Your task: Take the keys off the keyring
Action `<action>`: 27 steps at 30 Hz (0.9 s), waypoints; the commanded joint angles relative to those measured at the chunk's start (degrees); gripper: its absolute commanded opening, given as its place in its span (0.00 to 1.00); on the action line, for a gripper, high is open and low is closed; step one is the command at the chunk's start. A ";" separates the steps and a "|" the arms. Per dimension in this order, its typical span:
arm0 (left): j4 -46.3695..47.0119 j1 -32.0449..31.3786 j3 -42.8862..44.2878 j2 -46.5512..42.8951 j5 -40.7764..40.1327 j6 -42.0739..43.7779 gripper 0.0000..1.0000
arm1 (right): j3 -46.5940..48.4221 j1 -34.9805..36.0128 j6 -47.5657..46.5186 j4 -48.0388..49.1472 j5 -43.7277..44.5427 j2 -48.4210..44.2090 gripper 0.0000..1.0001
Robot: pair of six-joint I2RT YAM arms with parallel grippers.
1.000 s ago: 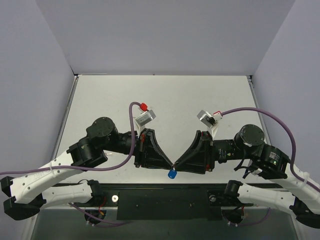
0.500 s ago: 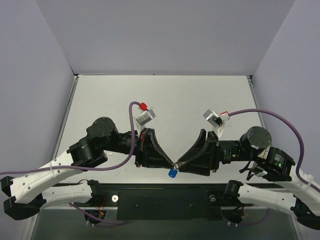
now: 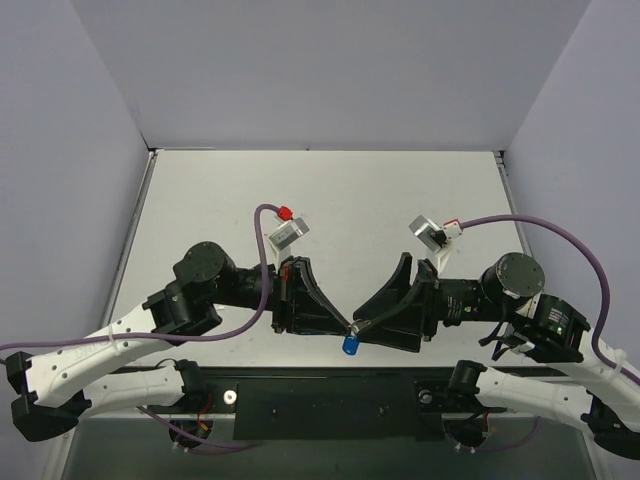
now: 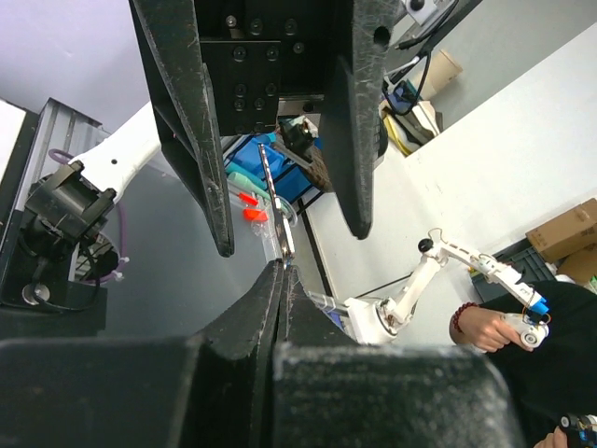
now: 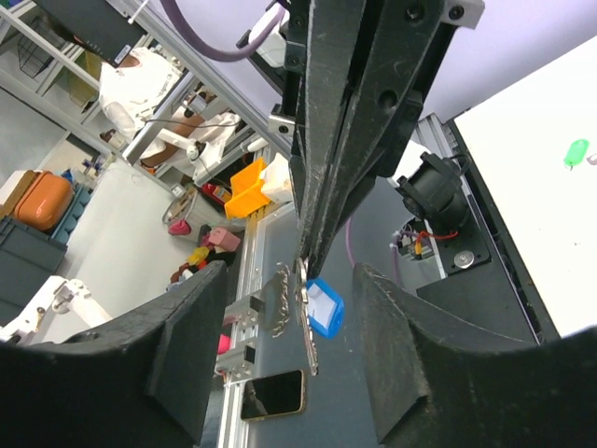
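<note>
Separation of the key (image 5: 308, 332) from the keyring (image 3: 349, 346) is not yet done. The step in hand is judged to be the second grasp, with one arm holding and the other lining up.

Position. In the top view both grippers meet tip to tip above the near edge of the table (image 3: 330, 200). The keyring's blue tag hangs just below the meeting point, off the surface.

Left gripper (image 3: 344, 323). Its fingers (image 4: 244, 322) are pressed together, pinching the metal at the top of the keyring. In the right wrist view the blue tag and the key dangle side by side below the tips. Ring wire and key overlap there, so which of the two is pinched cannot be told.

Right gripper (image 3: 360, 328). Its fingers (image 5: 191, 350) are partly open, one on each side of the hanging metal, touching nothing.

Next move. The right gripper would need to close on the flat key alone, clear of tag and ring, then work it round the ring's coil against a firm left hold. The key is tiny and thin, so a misaligned closure would likely catch the ring or miss.

A green tag (image 5: 576, 151) lies apart on the table.
</note>
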 commanded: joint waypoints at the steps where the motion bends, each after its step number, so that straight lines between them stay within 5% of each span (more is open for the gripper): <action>1: 8.84 -0.17 -0.92 -1.50 -2.77 -4.81 0.00 | 1.51 0.07 1.28 5.43 1.91 -0.16 0.52; 7: 15.17 -0.17 -3.91 -3.00 -6.38 -11.05 0.00 | 2.48 0.07 2.51 5.25 5.25 -0.16 0.52; 16: 14.47 -0.17 -3.47 -3.26 -8.40 -13.79 0.00 | 2.22 0.07 3.39 5.69 6.22 -0.42 0.33; 27: 13.77 -0.17 -3.29 -3.09 -8.31 -13.61 0.00 | 2.22 0.07 3.92 7.45 7.89 -1.65 0.38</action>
